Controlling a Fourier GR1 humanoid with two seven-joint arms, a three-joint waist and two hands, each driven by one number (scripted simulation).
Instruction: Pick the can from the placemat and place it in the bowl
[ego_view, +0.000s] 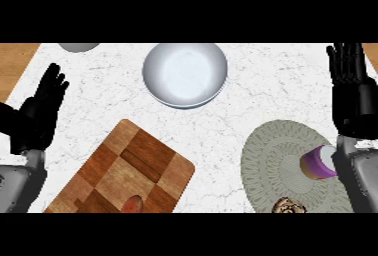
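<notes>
1. White marbled surface (244, 107) is carrying a round grey-white bowl (184, 74) near its far edge.
2. A purple-banded can (319, 162) is standing upright on the round grey woven placemat (277, 165), just beside the right forearm.
3. A checkered wooden cutting board (125, 172) is sitting left of the placemat.
4. Left robot hand (40, 107) and right robot hand (351, 75) are both resting released, fingers straight, grasping nothing.

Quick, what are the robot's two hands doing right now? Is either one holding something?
Left hand: open, fingers straight, holding nothing, at the view's left edge.
Right hand: open, fingers straight, holding nothing; the can stands on the placemat.
</notes>
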